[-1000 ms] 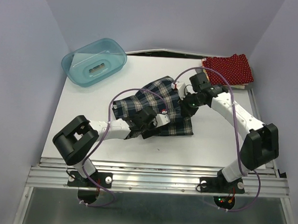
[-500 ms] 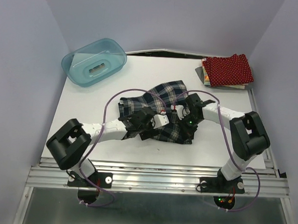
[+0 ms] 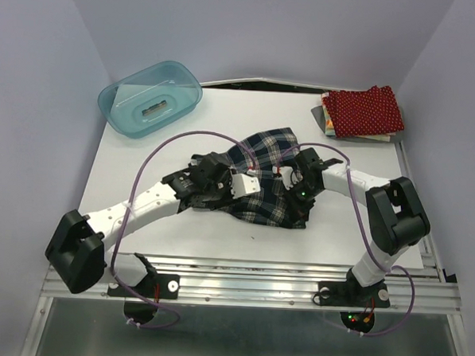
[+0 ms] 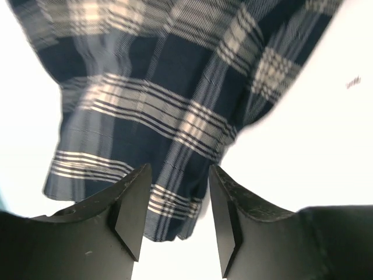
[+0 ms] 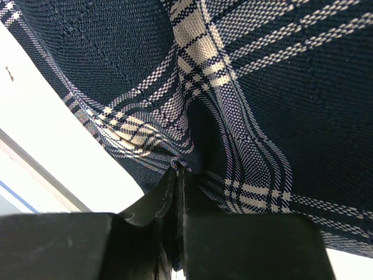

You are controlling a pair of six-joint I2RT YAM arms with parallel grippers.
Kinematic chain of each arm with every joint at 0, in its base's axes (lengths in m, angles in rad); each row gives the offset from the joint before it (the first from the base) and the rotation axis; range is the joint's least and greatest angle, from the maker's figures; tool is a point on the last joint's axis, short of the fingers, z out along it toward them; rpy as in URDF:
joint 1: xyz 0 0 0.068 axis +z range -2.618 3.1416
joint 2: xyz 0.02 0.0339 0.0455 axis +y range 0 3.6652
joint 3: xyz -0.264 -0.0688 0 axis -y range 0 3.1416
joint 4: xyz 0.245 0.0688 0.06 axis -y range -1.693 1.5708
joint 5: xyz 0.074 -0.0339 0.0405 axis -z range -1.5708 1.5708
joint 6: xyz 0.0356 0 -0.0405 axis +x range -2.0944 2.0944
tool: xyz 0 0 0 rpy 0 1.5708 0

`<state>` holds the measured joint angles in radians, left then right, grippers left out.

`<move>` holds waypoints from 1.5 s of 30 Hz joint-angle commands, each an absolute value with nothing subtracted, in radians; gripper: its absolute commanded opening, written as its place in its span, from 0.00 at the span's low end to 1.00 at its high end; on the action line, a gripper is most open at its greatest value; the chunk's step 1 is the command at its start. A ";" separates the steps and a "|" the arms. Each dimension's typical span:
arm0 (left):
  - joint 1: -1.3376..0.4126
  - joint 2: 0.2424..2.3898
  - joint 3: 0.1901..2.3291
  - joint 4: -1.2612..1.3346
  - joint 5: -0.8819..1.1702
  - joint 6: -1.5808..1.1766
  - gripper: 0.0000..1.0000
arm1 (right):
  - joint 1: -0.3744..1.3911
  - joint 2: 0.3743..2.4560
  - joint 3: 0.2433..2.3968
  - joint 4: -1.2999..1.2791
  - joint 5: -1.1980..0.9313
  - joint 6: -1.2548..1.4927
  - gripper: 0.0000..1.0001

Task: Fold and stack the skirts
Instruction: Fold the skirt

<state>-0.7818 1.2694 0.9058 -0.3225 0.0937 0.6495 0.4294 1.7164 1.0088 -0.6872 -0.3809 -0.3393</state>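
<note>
The plaid skirt [image 3: 264, 157] lies rumpled at the middle of the table. My right gripper [image 3: 291, 181] is shut on a fold of it near its right side; in the right wrist view the plaid cloth [image 5: 280, 76] bunches into the closed tips of the gripper [image 5: 178, 172]. My left gripper [image 3: 225, 195] is at the skirt's left part. In the left wrist view the gripper [image 4: 178, 175] has its jaws apart, hovering empty above the plaid cloth. The dark red dotted skirt [image 3: 362, 110] lies folded at the back right on a floral one [image 3: 323, 119].
A translucent teal bin [image 3: 150, 98] stands at the back left of the white table [image 3: 127, 164]. Purple cables loop from both arms over the skirt. Grey walls close in the sides and back; a metal rail runs along the near edge.
My right arm lowered its fold of the plaid skirt to the table, then held still. My left arm rose above the skirt's left part, and its jaws have narrowed.
</note>
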 commanded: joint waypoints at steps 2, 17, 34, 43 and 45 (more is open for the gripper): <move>-0.744 1.333 0.908 -0.442 0.173 0.751 0.55 | 0.428 1.744 1.012 -0.586 -0.281 -0.359 0.01; -0.572 1.513 0.924 -0.472 0.204 0.870 0.00 | 0.428 1.732 1.012 -0.612 -0.229 -0.393 0.01; -0.566 1.496 0.756 -0.417 0.192 0.916 0.23 | 0.428 1.694 1.178 -0.742 -0.310 -0.407 0.37; -0.568 1.208 0.943 -0.592 0.405 0.881 0.55 | 0.410 1.589 1.526 -0.810 -0.377 -0.358 0.74; -0.566 1.142 0.969 -0.581 0.429 0.824 0.63 | 0.410 1.612 1.561 -0.778 -0.383 -0.299 0.73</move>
<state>-0.5690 1.2888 0.8677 -0.5243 0.3237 0.8921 0.4191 1.6222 1.4815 -0.7967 -0.3527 -0.3664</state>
